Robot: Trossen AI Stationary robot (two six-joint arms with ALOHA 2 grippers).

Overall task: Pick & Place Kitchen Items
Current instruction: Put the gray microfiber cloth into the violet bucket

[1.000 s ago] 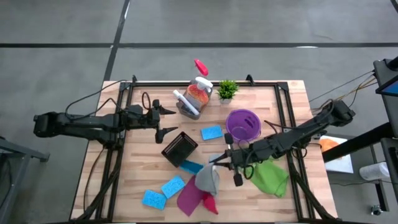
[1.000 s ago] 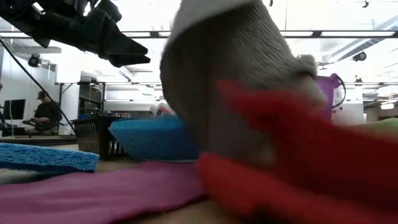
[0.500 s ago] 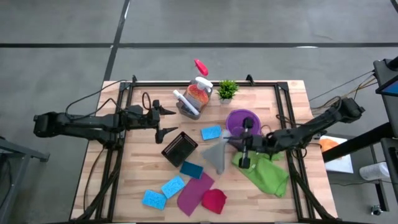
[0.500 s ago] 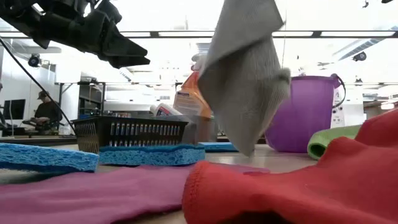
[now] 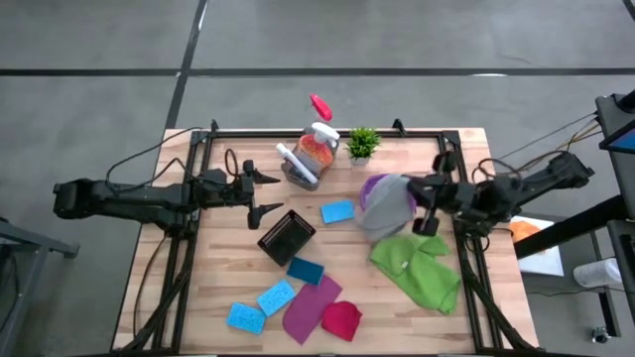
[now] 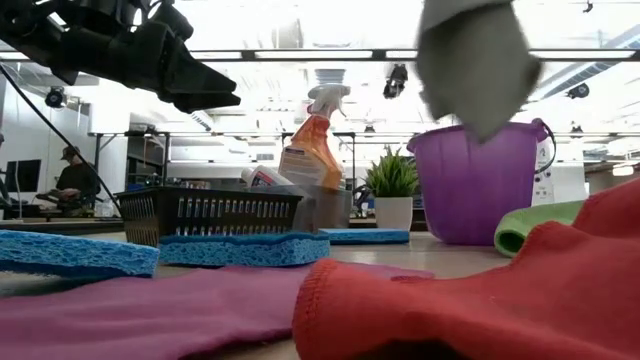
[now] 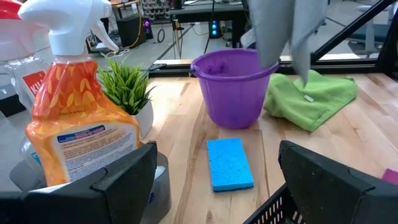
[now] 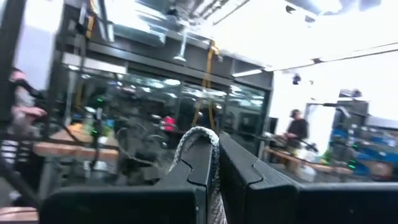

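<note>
Left gripper (image 5: 266, 191) hangs unchanged over the left half of the wooden desk (image 5: 476, 169), jaws wide open and empty, just beside the black mesh basket (image 5: 287, 236). Low on the left of the desk lie three blue rectangular sponges (image 5: 245, 318), a flat magenta cloth (image 5: 310, 306) and a bunched red cloth (image 5: 340, 319); the red cloth has shifted over the last second. Behind them the orange spray bottle (image 5: 317, 147) and small green potted plant (image 5: 362, 144) stand in place. Change: the grey soft cloth (image 5: 385, 206) has been lifted off the red cloth, carried rightward and up across the desk, and now hangs over the purple plastic bucket (image 6: 478, 185), covering most of its rim in the high view. Right gripper (image 5: 429, 205) sits just right of the bucket, jaws closed on the cloth's edge; the wrist view shows a fold pinched between them. A green cloth (image 5: 421, 268) lies crumpled below. Judgement: transport appears still under way; release into the bucket is the likely next step.
</note>
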